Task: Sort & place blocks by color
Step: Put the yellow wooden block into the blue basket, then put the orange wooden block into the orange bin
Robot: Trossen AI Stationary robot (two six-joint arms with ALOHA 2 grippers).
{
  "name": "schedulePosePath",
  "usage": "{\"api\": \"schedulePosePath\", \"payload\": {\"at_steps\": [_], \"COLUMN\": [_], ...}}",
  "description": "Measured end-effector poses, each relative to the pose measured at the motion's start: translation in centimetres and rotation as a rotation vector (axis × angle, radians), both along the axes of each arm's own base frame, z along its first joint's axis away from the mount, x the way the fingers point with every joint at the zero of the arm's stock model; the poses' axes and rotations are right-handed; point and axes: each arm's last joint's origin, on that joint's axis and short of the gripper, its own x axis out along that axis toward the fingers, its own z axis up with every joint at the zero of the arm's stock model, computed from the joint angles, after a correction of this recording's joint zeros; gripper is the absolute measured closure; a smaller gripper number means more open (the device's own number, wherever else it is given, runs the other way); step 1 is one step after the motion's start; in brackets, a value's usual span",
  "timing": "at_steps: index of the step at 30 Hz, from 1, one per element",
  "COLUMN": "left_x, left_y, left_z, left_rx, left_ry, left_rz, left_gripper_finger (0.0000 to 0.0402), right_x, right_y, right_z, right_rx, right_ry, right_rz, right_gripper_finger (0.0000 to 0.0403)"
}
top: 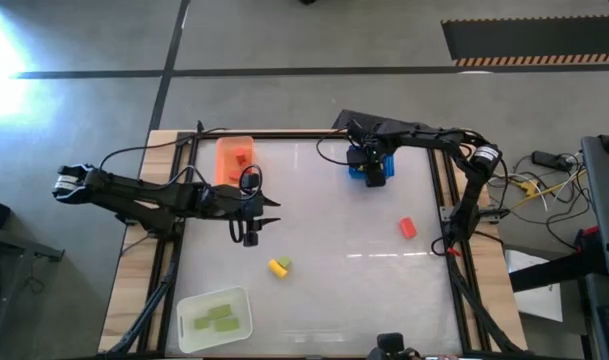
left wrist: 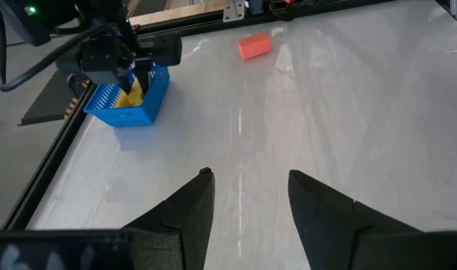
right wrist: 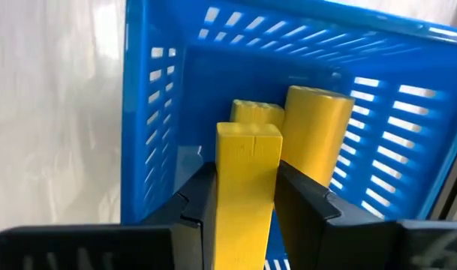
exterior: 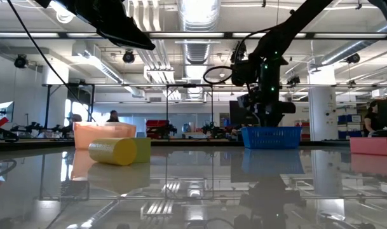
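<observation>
My right gripper (right wrist: 247, 184) hangs over the blue tray (top: 362, 172) at the table's far side, shut on a yellow bar (right wrist: 247, 161). Two more yellow blocks (right wrist: 314, 127) lie in that tray. My left gripper (left wrist: 247, 180) is open above bare table left of centre (top: 249, 236). A yellow cylinder (top: 277, 267) with a light green block (top: 286, 263) touching it lies near the table's middle. One red block (top: 408, 228) lies toward the right edge. Red blocks (top: 242, 158) are in the orange tray and green blocks (top: 217, 318) in the white tray. My right gripper pinches the yellow bar (right wrist: 247, 195) between its two fingers (right wrist: 199, 202), on two opposite long sides. The fingers come from above, pointing down into the blue tray, and the bar lies along them. Its free end (right wrist: 248, 133) sticks out past the fingertips; whether it touches the tray's floor I cannot tell.
The orange tray (top: 224, 150) stands at the far left, the white tray (top: 189, 305) at the near left corner. A dark frame rail (top: 442, 200) runs along the table's right side. Open tabletop spreads between the trays and around the loose blocks.
</observation>
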Motion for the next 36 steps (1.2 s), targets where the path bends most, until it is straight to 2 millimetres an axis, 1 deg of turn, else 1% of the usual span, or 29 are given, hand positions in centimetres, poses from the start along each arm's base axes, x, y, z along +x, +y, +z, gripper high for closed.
{"api": "schedulePosePath", "payload": {"at_steps": [4,10,13,20,25,29,34,36], "left_x": [0.0,0.0,0.0,0.0,0.0,0.0,0.0,0.0], "left_y": [0.0,0.0,0.0,0.0,0.0,0.0,0.0,0.0], "left_z": [0.0,0.0,0.0,0.0,0.0,0.0,0.0,0.0], "left_rx": [0.000,0.000,0.000,0.000,0.000,0.000,-0.001,0.000], "left_ry": [0.000,0.000,0.000,0.000,0.000,0.000,0.000,0.000], "left_rz": [0.000,0.000,0.000,0.001,0.001,0.001,0.001,0.001], "left_gripper_finger": [0.0247,0.0247,0.0247,0.0247,0.0247,0.0247,0.0247,0.0247], "right_x": [0.0,0.0,0.0,0.0,0.5,1.1,2.0,2.4], "right_y": [0.0,0.0,0.0,0.0,-0.1,0.0,0.6,1.1], "right_z": [0.0,0.0,0.0,0.3,1.7,3.3,5.2,6.0], "right_rx": [-0.005,-0.004,-0.004,-0.003,-0.003,0.002,0.009,0.016], "right_ry": [-0.006,-0.006,-0.008,-0.012,-0.027,-0.032,-0.042,-0.049], "right_rz": [-0.002,-0.008,-0.027,-0.050,-0.097,-0.121,-0.159,-0.201], "right_gripper_finger": [0.0304,0.0267,0.0256,0.0251,0.0262,0.0269,0.0279,0.0284]}}
